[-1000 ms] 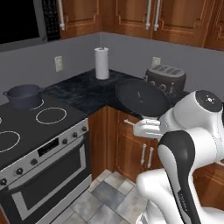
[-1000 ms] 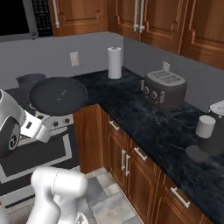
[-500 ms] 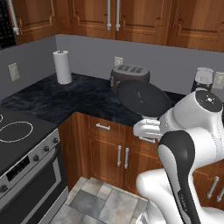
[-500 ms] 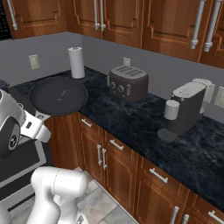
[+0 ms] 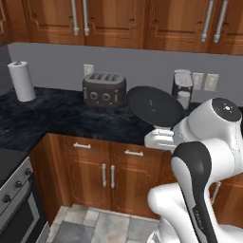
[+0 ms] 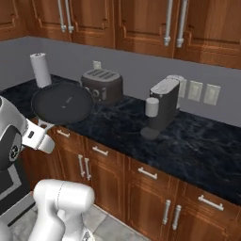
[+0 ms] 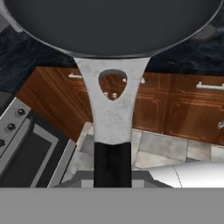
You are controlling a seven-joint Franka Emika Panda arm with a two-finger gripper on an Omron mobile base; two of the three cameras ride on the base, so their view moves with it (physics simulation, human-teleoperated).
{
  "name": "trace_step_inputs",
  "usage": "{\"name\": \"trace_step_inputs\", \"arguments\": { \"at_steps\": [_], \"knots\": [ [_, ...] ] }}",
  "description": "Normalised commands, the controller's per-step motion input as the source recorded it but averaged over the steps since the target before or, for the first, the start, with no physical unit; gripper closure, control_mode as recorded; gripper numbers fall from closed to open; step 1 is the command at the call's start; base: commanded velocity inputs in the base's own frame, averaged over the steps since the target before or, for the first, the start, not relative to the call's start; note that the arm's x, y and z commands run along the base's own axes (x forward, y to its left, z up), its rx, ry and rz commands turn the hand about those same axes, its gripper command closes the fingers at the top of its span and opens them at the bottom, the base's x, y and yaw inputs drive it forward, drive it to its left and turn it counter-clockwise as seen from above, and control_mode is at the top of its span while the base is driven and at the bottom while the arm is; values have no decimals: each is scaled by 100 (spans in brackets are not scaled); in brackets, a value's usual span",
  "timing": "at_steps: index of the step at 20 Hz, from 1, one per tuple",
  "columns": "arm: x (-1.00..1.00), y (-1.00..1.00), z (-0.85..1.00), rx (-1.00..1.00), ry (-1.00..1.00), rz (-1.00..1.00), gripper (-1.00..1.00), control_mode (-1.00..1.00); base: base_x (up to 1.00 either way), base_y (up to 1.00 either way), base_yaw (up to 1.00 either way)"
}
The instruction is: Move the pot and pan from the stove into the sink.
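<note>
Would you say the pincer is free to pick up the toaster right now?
Probably not: the pincer is shut on the pan's handle, so it would have to set that down before taking the toaster.

One pan [image 6: 62,103], one toaster [image 6: 102,85], one coffee machine [image 6: 162,107], one paper-towel roll [image 6: 41,69].

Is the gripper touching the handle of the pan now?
Touching. In the hand view the handle of the pan runs straight down into the gripper, which is shut on it, with no gap.
</note>
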Motion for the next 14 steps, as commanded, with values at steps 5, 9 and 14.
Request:
{"name": "trace_step_inputs", "arguments": {
  "at_steps": [5, 9, 14],
  "knots": [
    [0, 0, 0, 0, 0, 0, 100, 100, -6, -4, -41],
    [0, 0, 0, 0, 0, 0, 100, 100, -8, -12, -34],
    [0, 0, 0, 0, 0, 0, 100, 100, 0, 0, -1]
  ]
}}
